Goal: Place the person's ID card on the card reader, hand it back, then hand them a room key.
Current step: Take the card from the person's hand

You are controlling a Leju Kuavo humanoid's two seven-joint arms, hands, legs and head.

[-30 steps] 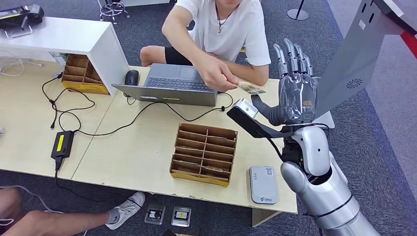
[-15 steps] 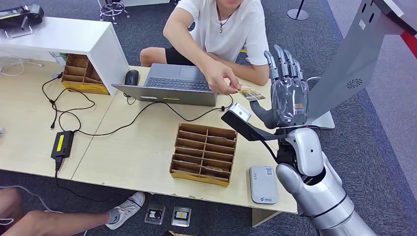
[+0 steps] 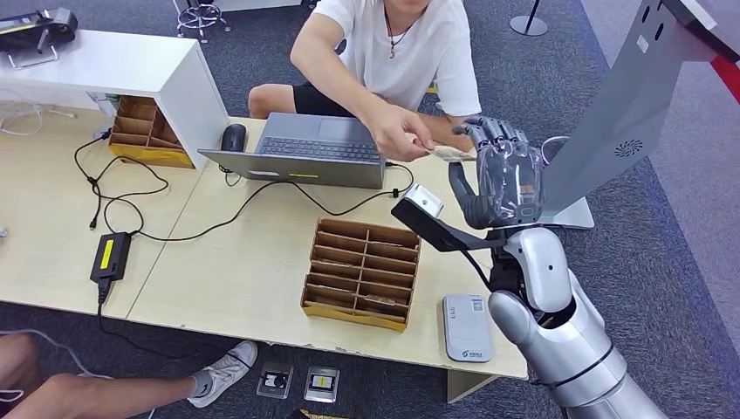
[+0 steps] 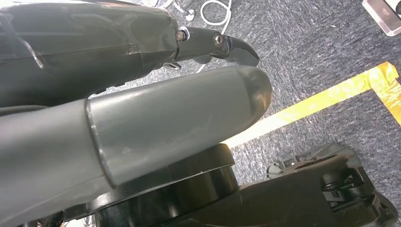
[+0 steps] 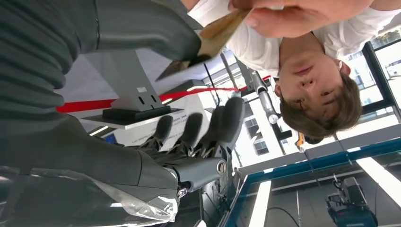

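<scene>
Across the table a seated person holds out the ID card (image 3: 454, 154) in one hand (image 3: 403, 135). My right hand (image 3: 504, 170) is raised at the card, its fingers curled forward over it. In the right wrist view the card (image 5: 215, 33) lies against my thumb (image 5: 142, 28), the person's fingers (image 5: 293, 19) still pinch it, and my fingers (image 5: 203, 127) stand apart from it. The white card reader (image 3: 467, 327) lies near the table's front edge. My left hand (image 4: 179, 109) hangs over the carpet, holding nothing.
A cardboard divider tray (image 3: 362, 272) sits mid-table, card-like things in its near slots. Behind it are a laptop (image 3: 314, 148), a mouse (image 3: 233, 137) and cables; a power adapter (image 3: 111, 255) lies to its left. A grey slanted stand (image 3: 620, 105) rises beside my right hand. Another person's shoe (image 3: 222, 371) is below.
My right hand's fingers, upright and spread before, have curled forward over the card. The hand shifted slightly left and the person brought the card up against it.
</scene>
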